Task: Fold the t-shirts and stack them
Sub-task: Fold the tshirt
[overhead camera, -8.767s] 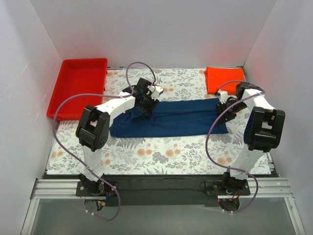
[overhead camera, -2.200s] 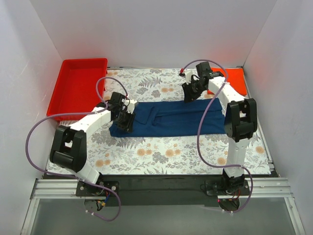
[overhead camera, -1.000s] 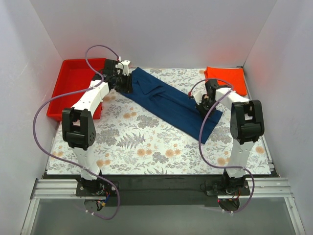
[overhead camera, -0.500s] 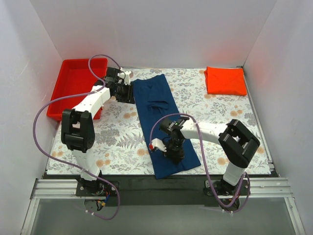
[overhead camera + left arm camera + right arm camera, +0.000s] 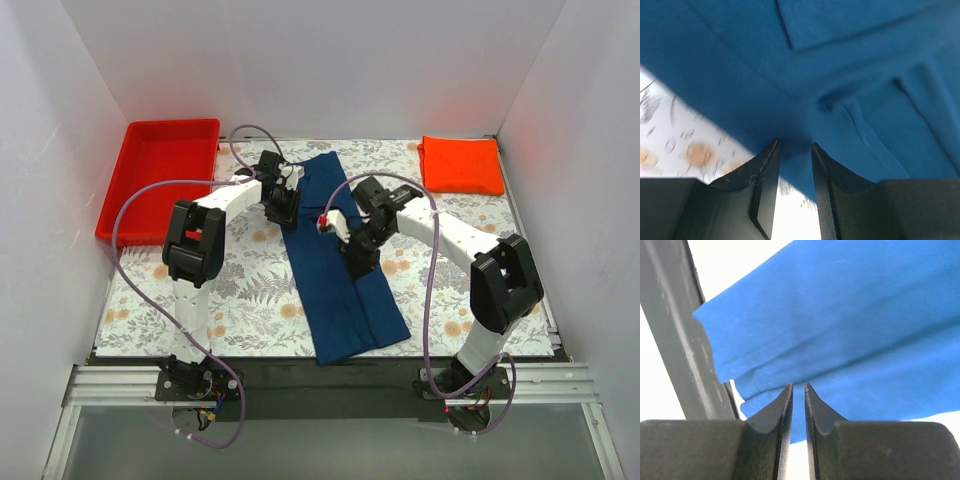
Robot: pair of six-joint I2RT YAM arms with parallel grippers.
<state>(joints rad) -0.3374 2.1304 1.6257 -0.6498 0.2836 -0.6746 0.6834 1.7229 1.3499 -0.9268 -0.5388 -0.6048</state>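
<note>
The navy blue t-shirt (image 5: 338,300) lies flat as a long narrow strip running from the back middle to the front edge; its print does not show. The orange-red t-shirt (image 5: 460,166) lies folded square at the back right. My left gripper (image 5: 284,207) sits at the strip's left edge near its far end, jaws a little apart over the cloth edge (image 5: 850,75), holding nothing (image 5: 794,144). My right gripper (image 5: 357,260) is well above the middle of the strip, jaws nearly closed with nothing between them (image 5: 798,385); the navy cloth (image 5: 855,330) lies below the tips.
A rigid red tray (image 5: 155,180) stands at the back left. The table wears a floral cloth (image 5: 230,300). White walls close in the left, back and right sides. A grey bar (image 5: 680,340) crosses the left of the right wrist view.
My left gripper has come down a little and closed slightly. My right gripper has moved left to the middle of the strip.
</note>
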